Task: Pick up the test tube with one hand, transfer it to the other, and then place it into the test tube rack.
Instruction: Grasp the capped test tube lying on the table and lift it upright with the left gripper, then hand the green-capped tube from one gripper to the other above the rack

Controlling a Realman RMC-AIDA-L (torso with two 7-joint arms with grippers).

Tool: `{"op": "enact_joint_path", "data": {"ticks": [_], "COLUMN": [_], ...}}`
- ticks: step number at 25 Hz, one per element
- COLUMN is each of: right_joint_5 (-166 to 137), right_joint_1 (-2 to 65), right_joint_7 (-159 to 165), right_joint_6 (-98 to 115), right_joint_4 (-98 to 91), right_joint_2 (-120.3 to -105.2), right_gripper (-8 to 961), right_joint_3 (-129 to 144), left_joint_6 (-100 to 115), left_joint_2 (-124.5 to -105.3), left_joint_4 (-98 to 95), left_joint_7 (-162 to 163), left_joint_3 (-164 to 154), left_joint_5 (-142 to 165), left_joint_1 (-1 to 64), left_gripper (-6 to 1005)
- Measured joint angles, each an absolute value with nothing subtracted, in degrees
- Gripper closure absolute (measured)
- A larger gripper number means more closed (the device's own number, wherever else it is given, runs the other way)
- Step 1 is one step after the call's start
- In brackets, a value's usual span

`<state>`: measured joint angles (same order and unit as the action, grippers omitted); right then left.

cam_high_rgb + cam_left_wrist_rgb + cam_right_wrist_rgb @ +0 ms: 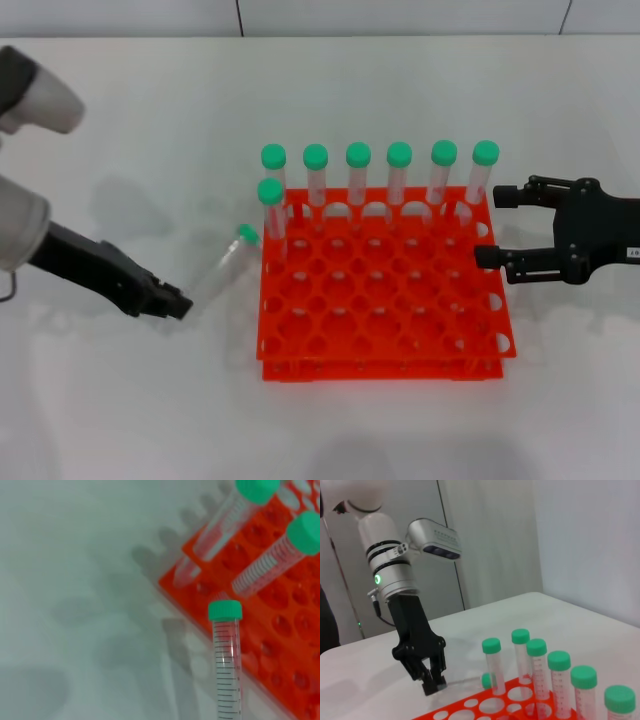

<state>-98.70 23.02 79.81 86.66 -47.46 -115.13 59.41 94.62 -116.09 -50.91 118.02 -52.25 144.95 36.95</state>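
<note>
The test tube [222,265], clear with a green cap, lies nearly level just left of the orange test tube rack [385,300], its cap towards the rack's back left corner. My left gripper [172,303] is shut on the tube's bottom end. From the left wrist, the test tube [226,665] runs up to its cap beside the rack [280,625]. The right wrist view shows the left gripper [434,685] low over the table with the tube [462,682] sticking out towards the rack [485,705]. My right gripper [495,227] hovers open at the rack's right edge.
Several green-capped tubes [358,175] stand in the rack's back row, and one more [271,210] stands in the second row at the left. The white table [130,400] spreads out to the left and front of the rack.
</note>
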Motion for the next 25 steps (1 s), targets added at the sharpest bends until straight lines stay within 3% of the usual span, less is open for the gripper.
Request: {"op": "enact_joint_path", "data": {"ticks": [13,18,25], "right_joint_5": [-98.0,-97.9,-97.4], "right_joint_1": [22.9,22.7,22.5], "right_joint_7": [80.0,80.0,79.8], "right_joint_6": [86.7,86.7,86.3], "right_joint_4": [-47.6,-47.8,-48.0], "right_joint_2": [-115.13,-115.13,-115.01], "right_gripper": [97,97,97], "right_joint_3": [59.4,59.4,59.4], "left_joint_6": [95.2,95.2,93.0], "left_joint_2": [-115.80,-114.97,-115.44], "left_joint_4": [-60.2,-60.4,-59.9], "left_joint_7": [112.7,110.7,106.1], "left_joint_3": [-40.1,-37.9,-37.3], "left_joint_5": [132.3,127.1,119.3], "left_joint_1": [27.1,26.4,28.1], "left_gripper": [814,814,812]}}
